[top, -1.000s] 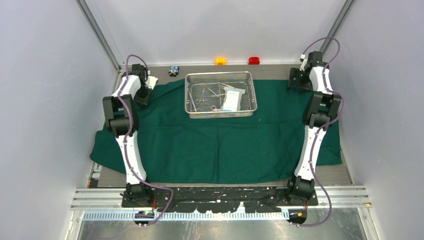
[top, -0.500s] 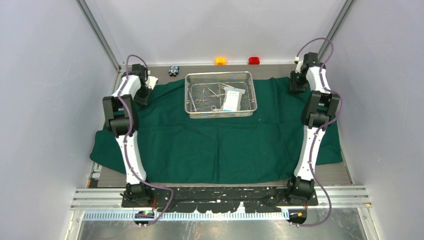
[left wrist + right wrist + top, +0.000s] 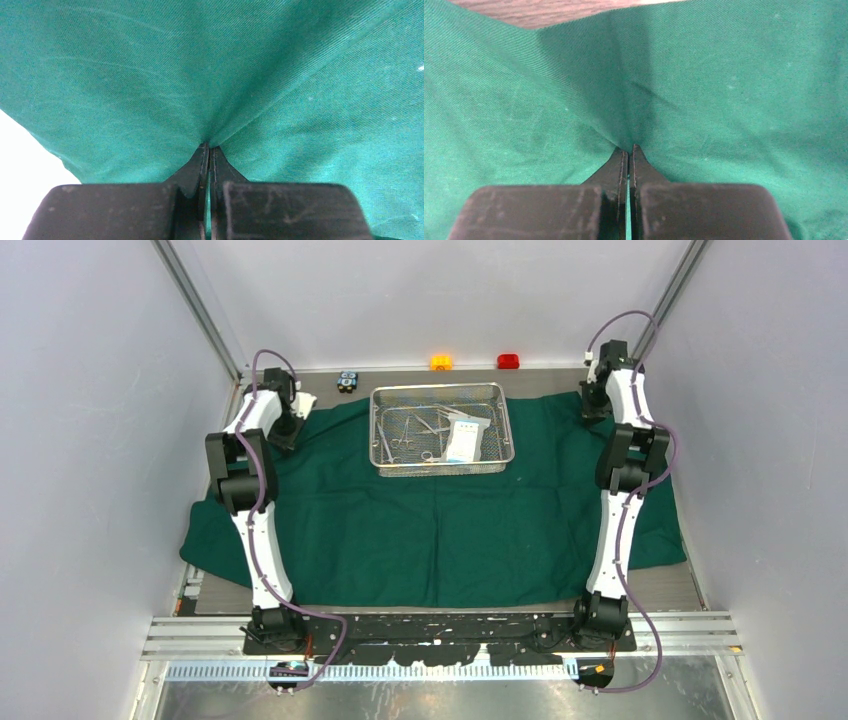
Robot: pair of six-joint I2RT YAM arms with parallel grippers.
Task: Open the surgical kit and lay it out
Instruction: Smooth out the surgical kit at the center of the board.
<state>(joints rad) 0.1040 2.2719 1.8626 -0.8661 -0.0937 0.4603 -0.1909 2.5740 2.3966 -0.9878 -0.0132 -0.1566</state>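
Cloth wrap [image 3: 440, 530] corners clamped inside left end effector [image 3: 209, 146] and right end effector [image 3: 629, 148].

pale grey walls [image 3: 430, 300] enclose a wood-grain table [image 3: 665, 590] with metal rails [image 3: 190, 632] along its near edge.

- My black two-finger left gripper [image 3: 209, 150] pinches the dark green cloth wrap [image 3: 260, 75].
- My right gripper [image 3: 629, 150] does likewise.
- White left arm [image 3: 256, 530] and right arm [image 3: 612, 540] stretch forward.
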